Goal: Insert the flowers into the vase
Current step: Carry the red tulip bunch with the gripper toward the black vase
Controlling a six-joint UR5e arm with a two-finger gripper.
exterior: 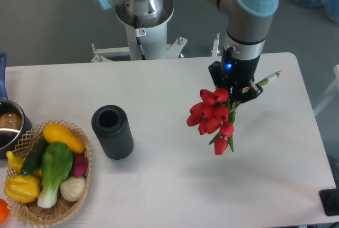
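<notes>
1. Your gripper (237,91) is clamped on the flowers (213,116), holding them in the air above the right of the table (175,180).
2. The vase (112,131) stands upright, well left of them.
3. A wicker basket (79,185) sits just left of the vase.

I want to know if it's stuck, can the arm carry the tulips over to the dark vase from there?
Probably yes. The gripper holds the flowers above the table, and nothing stands between them and the vase.
</notes>
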